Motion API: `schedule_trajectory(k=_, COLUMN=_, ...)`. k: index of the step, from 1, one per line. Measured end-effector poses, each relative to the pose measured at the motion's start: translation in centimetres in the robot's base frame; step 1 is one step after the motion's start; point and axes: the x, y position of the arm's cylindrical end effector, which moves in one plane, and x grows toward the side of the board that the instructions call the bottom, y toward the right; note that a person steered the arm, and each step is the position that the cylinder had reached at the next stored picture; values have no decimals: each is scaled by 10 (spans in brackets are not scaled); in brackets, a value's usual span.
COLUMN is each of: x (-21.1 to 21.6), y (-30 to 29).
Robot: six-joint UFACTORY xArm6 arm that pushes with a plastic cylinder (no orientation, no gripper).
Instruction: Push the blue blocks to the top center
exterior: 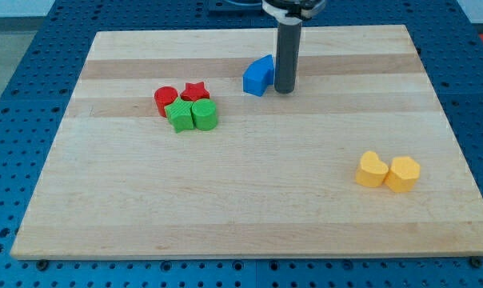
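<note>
My tip (285, 90) touching the right side of the blue blocks (259, 77), top centre of the wooden surface (241, 200); no gripper present.

Over at the view's left of the pale wooden counter (249, 200) sits a tight cluster of four: a red cylinder (165, 99) and a red star (195, 90) behind, with a green star (178, 116) and a green rounded block (204, 115) pressed close in front of them. Well apart, toward the view's lower right, two yellow blocks (372, 170) (403, 174) stand touching side by side. The counter rests on a blue perforated surface (33, 72).
</note>
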Motion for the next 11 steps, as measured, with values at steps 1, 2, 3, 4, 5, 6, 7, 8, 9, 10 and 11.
schedule_trajectory(k=1, x=28, y=-7)
schedule_trajectory(k=2, x=37, y=-23)
schedule_trajectory(k=3, x=25, y=-39)
schedule_trajectory(k=4, x=7, y=-49)
schedule_trajectory(k=5, x=-13, y=-49)
schedule_trajectory(k=6, x=-18, y=-55)
schedule_trajectory(k=7, x=-19, y=-77)
schedule_trajectory(k=8, x=-25, y=-82)
schedule_trajectory(k=9, x=-39, y=-82)
schedule_trajectory(k=10, x=-55, y=-82)
schedule_trajectory(k=11, x=-62, y=-82)
